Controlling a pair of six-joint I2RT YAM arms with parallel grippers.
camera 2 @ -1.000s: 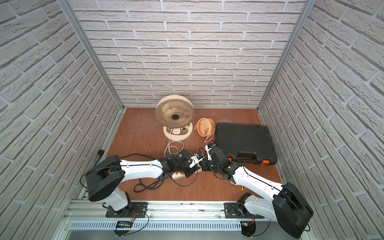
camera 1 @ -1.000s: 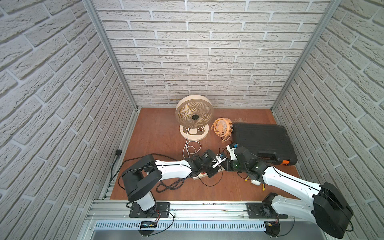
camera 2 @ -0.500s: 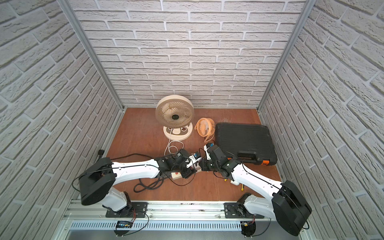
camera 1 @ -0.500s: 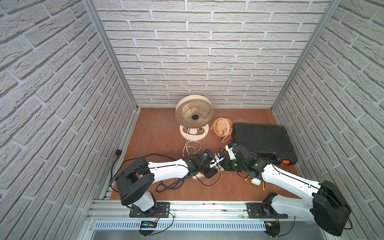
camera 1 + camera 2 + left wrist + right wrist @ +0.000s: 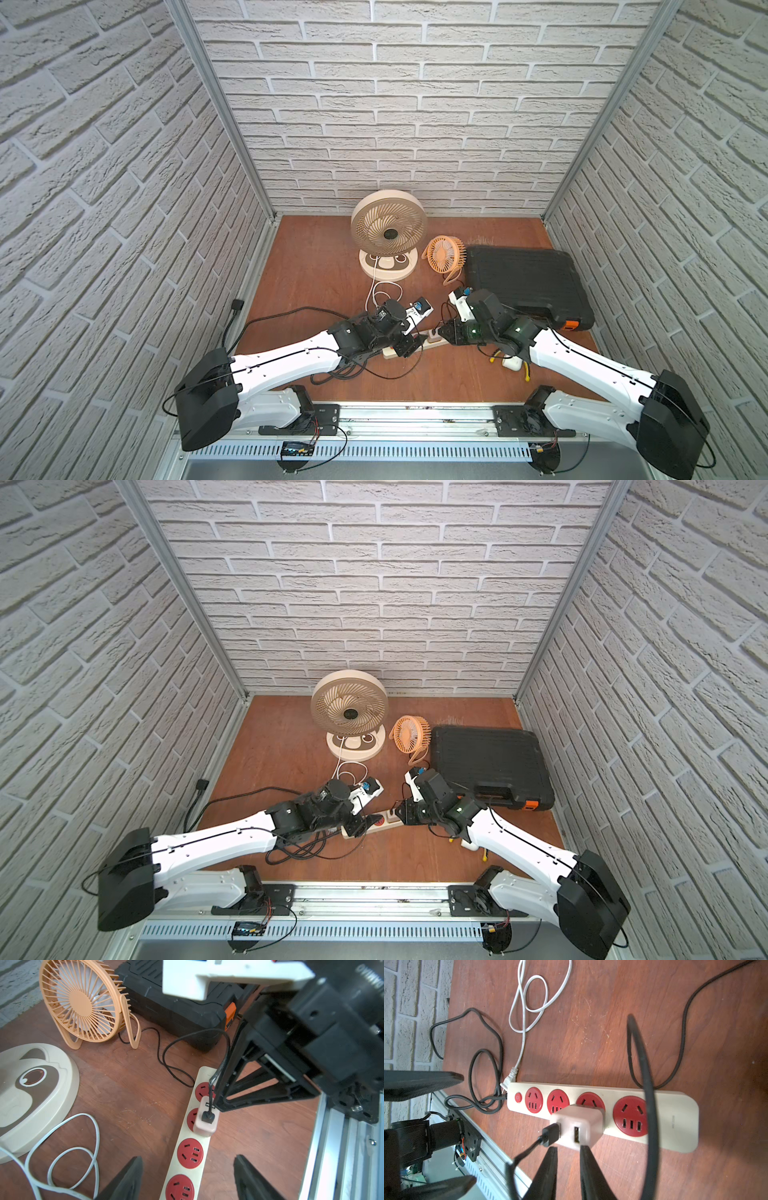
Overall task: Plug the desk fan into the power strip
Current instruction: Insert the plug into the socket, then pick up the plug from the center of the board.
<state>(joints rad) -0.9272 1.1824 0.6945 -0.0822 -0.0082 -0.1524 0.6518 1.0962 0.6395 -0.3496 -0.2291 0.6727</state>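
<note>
The cream power strip [image 5: 675,1122] with red sockets lies flat on the wooden floor, also seen in both top views [image 5: 388,353] [image 5: 384,823]. A white USB adapter [image 5: 579,1124] sits in its third socket. The black cable from the adapter runs to the small orange desk fan [image 5: 83,1003] [image 5: 444,254]. My left gripper [image 5: 188,1169] is open, its fingers either side of the strip [image 5: 204,1073] without touching it. My right gripper [image 5: 568,1148] is open by a narrow gap with nothing between the fingers. Its tips rest at the adapter's [image 5: 204,1124] outer face.
A larger beige fan [image 5: 388,232] stands at the back. Its white cord [image 5: 529,991] ends in a loose plug [image 5: 508,1080] beside the strip's button end. A black case [image 5: 523,282] lies at the right. The strip's thick black cord [image 5: 477,1076] coils leftwards. A small white object [image 5: 511,363] lies under my right arm.
My left gripper's jaws have opened wide over the strip. The right gripper's jaws have parted a little. My left arm has drawn back to the left; the right arm has hardly shifted.
</note>
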